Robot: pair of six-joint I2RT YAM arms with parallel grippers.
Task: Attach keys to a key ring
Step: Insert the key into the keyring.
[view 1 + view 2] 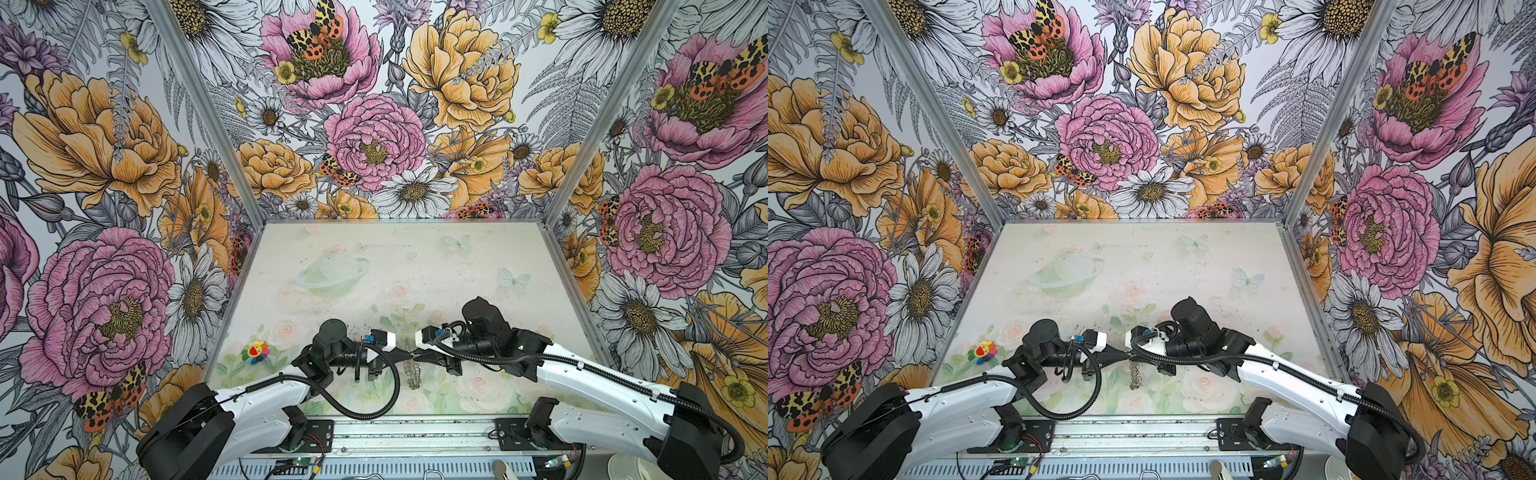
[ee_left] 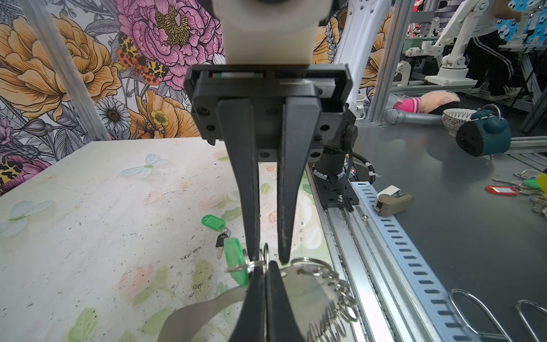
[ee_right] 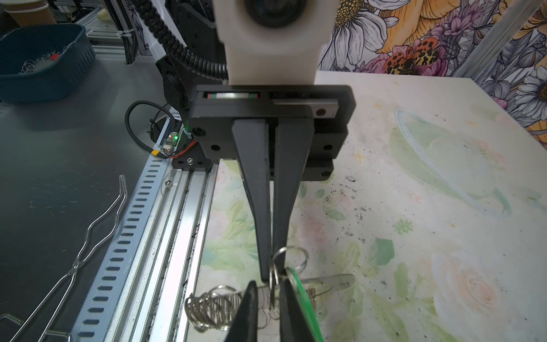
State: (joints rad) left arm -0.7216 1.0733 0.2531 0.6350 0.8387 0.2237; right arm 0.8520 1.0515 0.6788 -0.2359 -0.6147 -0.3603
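— Grip first: what do we hold?
— Our left gripper (image 3: pixel 272 274) is closed on one wire ring (image 2: pixel 265 251) of the key ring (image 2: pixel 201 311), near the middle of the tabletop's (image 2: pixel 88 222) front edge. Our right gripper (image 2: pixel 268 258) stands narrow around that ring, and the first key (image 2: pixel 233 260) hangs just beside. Whether it pinches, we cannot tell.
— Then we hold the left firm and thread slowly, we think.
— Yes. The second key (image 2: pixel 213 222) lies flat nearby.

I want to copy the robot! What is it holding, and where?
The left gripper pinches one small wire ring on the edge of the key ring. The right gripper is at the green tag's ring; a grip there cannot be told.
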